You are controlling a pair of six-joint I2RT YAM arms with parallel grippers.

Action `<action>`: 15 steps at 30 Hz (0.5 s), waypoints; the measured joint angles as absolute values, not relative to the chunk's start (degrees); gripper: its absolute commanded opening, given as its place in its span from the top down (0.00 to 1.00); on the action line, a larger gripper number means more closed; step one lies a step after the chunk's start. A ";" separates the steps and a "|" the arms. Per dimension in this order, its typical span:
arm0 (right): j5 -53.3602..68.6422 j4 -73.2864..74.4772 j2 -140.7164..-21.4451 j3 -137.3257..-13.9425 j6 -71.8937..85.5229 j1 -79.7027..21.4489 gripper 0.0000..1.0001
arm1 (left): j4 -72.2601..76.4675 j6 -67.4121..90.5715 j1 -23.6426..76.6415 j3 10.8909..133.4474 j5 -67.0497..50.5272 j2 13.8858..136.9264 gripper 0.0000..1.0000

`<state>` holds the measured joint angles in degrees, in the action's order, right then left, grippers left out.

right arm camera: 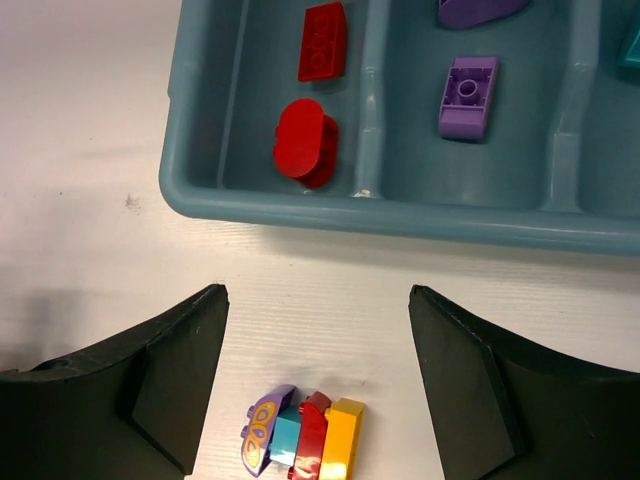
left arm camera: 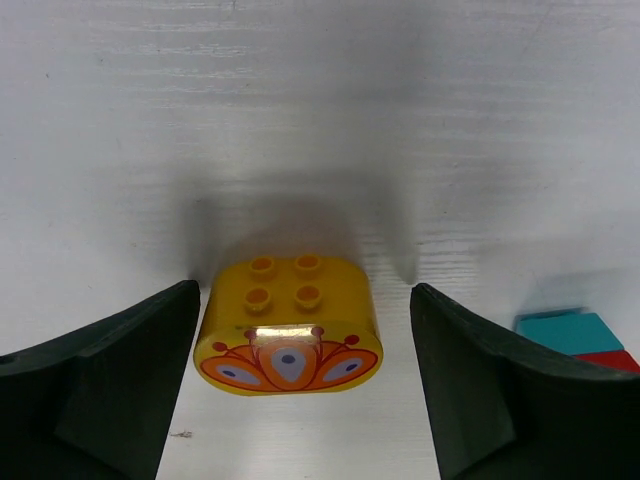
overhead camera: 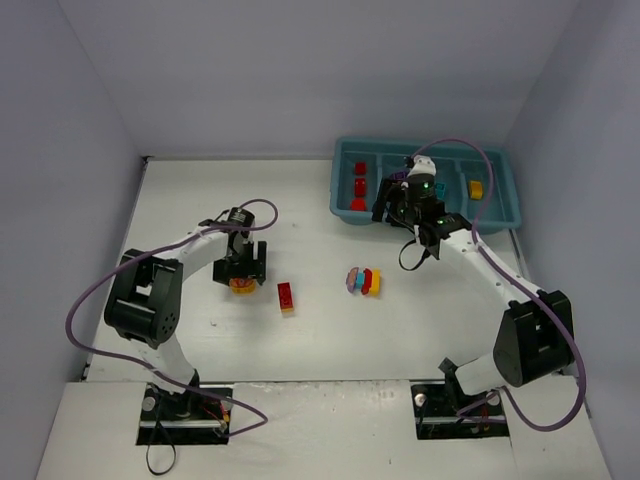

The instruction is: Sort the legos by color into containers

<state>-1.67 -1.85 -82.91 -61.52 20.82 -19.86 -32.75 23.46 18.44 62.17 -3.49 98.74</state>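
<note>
Left arm (overhead camera: 190,245), right arm (overhead camera: 480,262): white links, bulky black joint housings. Thin purple cable (overhead camera: 457,140) loops loosely along each arm. Two green lights (overhead camera: 428,186) near right arm's far end, possibly status LEDs. Bases sit on black mounts (overhead camera: 185,410). Tool fingers (left arm camera: 100,390): matte black, broad, wedge-shaped, faceted inner faces.

Legos partly in the teal tray (right arm camera: 400,215)
Red bricks (right arm camera: 305,142) and purple brick (right arm camera: 467,95) occupy neighbouring compartments; yellow brick (left arm camera: 288,325), loose red brick (overhead camera: 286,297) and multicoloured row (right arm camera: 300,438) lie outside.
</note>
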 measured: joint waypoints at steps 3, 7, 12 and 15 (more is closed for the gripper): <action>-1.50 -1.85 -82.78 -61.52 20.78 -20.73 0.31 | -32.88 23.20 18.44 62.19 -3.53 99.09 0.47; -0.78 -1.87 -82.78 -61.52 20.75 -22.17 0.31 | -32.86 23.00 18.63 62.19 -3.60 98.78 0.77; 3.33 -1.78 -82.81 -61.67 20.32 -23.40 0.33 | -32.60 22.06 19.64 62.00 -3.53 94.91 0.81; 7.81 -0.71 -83.20 -63.37 20.16 -24.27 0.33 | -28.42 18.41 22.06 60.34 -2.59 87.94 0.81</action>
